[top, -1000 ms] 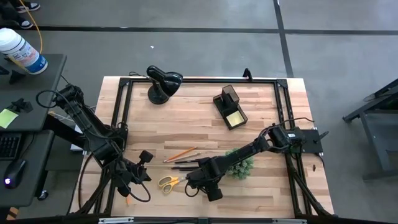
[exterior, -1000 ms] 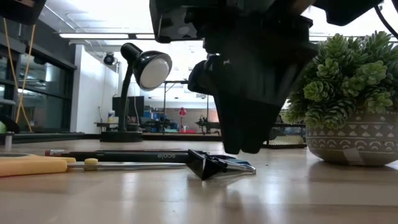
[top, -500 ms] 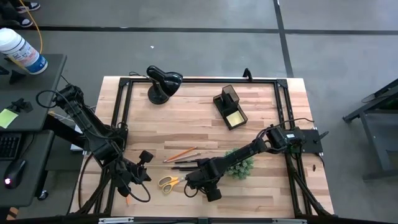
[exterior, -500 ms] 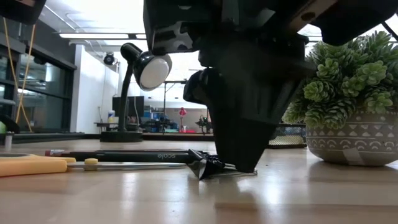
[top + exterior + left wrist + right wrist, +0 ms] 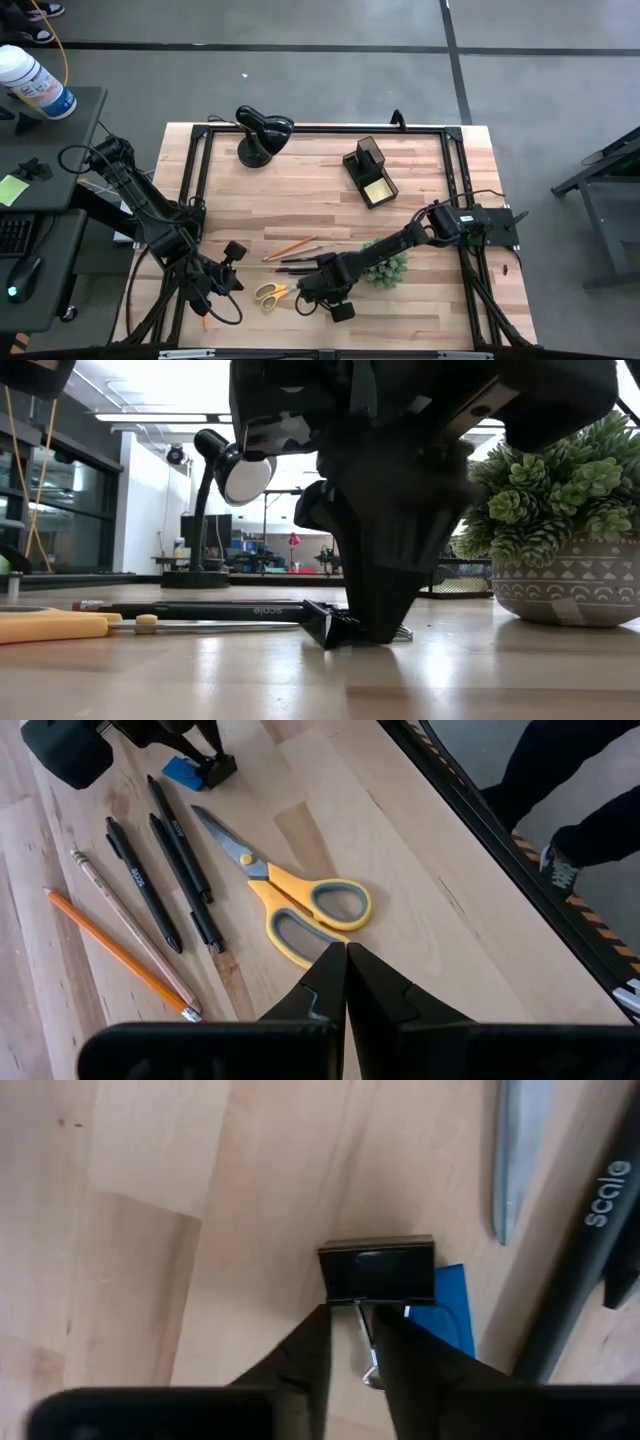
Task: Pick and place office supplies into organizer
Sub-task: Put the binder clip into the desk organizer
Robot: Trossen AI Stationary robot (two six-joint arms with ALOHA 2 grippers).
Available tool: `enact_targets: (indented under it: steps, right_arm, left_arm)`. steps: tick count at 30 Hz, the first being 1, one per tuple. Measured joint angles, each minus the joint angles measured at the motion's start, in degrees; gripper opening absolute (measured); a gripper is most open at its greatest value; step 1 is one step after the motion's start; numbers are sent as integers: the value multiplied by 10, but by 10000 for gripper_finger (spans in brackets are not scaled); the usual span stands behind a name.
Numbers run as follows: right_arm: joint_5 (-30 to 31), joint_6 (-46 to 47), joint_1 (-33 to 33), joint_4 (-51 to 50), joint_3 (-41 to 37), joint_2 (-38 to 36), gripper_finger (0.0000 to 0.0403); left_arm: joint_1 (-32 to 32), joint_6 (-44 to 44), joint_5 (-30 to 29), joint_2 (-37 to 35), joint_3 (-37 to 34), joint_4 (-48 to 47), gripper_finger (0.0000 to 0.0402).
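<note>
One item in play: small black binder clip (image 5: 378, 1270) lying flat on the table (image 5: 420, 310), just beside the scissor blade and the pens
Right gripper (image 5: 348, 1342): lowered from a hover a second ago to table level, tips now straddling the clip's wire handles (image 5: 366, 1342); narrow gap between the fingers, closing but not visibly clamped yet
Change: from poised above the clip to down around it within one second; clip itself unmoved
Low view: dark gripper body (image 5: 385, 530) now reaching the tabletop, hiding most of the clip (image 5: 328, 626)
Meaning for the task: pick of the clip at the grasp stage, squeeze and lift likely next, then carry to the organizer
Organizer (image 5: 369, 170): far side of the table, well apart from the clip; yellow sticky-note pad (image 5: 378, 189) already in its lower tray
Left gripper (image 5: 347, 982): waiting at the near left of the table, fingers pressed together on nothing, pointed over the yellow-handled scissors (image 5: 300, 903)
Remaining supplies: scissors, black pens (image 5: 165, 870), pencils (image 5: 125, 955), all lying on the table
Risk: thin wire handles prone to slipping or pivoting if the squeeze lands off-centre
Nearby obstacle: potted plant (image 5: 385, 262) just beside the right arm
</note>
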Motion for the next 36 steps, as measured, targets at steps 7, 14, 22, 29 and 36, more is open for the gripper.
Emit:
enact_targets:
  steps: [7, 14, 22, 29, 36]
  right_arm:
    - [4, 23, 0, -8, 0, 1, 8]
    - [0, 31, 2, -79, 44, 7, 3]
    - [105, 29, -25, -190, 146, 6, 1]
    - [199, 39, -108, -320, 208, 5, 1]
    - [194, 85, -235, -391, 229, 4, 0]
  left_arm:
    - [0, 0, -1, 0, 0, 0, 1]
    - [0, 0, -4, 0, 0, 0, 1]
    - [0, 0, -6, 0, 0, 0, 1]
    - [0, 0, -10, 0, 0, 0, 1]
    - [0, -11, -10, 0, 0, 0, 1]
